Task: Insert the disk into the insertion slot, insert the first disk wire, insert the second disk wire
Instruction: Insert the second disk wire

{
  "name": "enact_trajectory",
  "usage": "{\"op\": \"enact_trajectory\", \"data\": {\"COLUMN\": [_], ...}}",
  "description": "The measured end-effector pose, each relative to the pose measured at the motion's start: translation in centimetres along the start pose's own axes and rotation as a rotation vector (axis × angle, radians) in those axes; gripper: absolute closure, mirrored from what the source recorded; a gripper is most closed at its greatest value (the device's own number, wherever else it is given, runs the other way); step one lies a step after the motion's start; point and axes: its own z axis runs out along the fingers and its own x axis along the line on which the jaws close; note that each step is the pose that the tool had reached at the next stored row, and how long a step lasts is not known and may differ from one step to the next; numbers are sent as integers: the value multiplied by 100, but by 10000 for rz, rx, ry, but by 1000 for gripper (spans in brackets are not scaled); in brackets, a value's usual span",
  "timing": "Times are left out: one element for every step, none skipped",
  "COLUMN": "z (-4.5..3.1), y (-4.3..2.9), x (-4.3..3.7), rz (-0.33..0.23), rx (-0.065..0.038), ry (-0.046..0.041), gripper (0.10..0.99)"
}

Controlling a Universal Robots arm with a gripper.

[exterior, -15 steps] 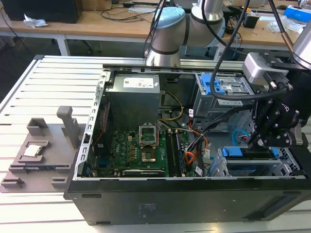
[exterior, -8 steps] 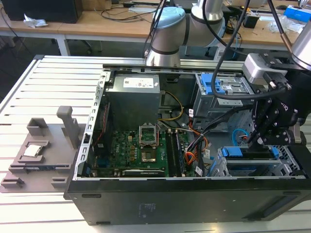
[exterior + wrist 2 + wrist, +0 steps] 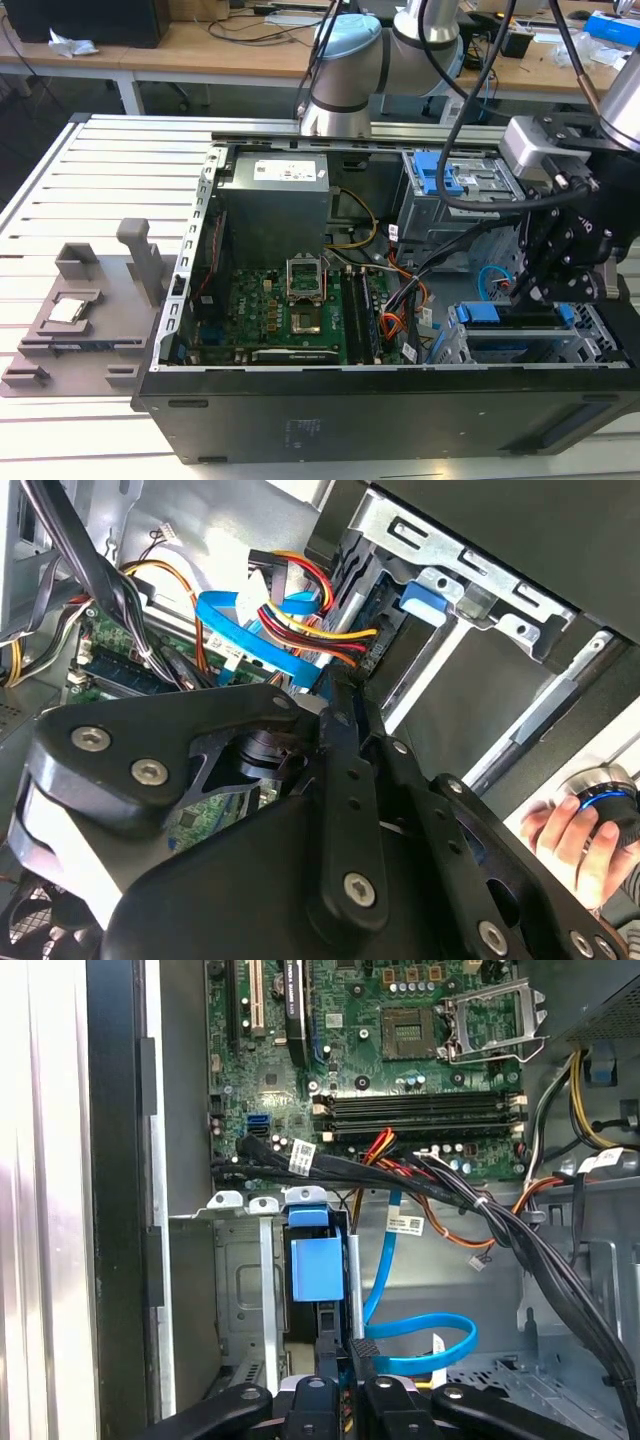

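No readable text anywhere. White label on top of the power supply carries print, illegible. Small white tags on the black cable bundle beside the motherboard, another tag just below the bundle: print too small to read.

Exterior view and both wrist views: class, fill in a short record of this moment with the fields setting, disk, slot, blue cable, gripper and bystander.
setting: open computer case on a slatted table
disk: blue-framed, sitting in the insertion slot
slot: metal cage at the exterior view's right
blue cable: light-blue wire looping beside the cage
gripper: gripper just above the disk's blue carrier
bystander: a hand on a knob
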Motion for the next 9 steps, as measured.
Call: {"op": "enact_trajectory", "data": {"z": [7, 13, 19, 24, 31, 36, 41, 46, 53], "y": [0, -1, -1, -2, -2, -2, -3, -3, -4], "x": [0, 2, 4, 6, 8, 9, 12, 14, 16], "rz": [0, 0, -1, -3, -4, -5, -5, -6, -6], "rx": [-1, 0, 0, 0, 0, 0, 0, 0, -1], "ry": [1, 2, 3, 3, 0, -4, -4, -3, -3], "gripper": [922, 922, 922, 922, 922, 922, 922, 922, 922]}}
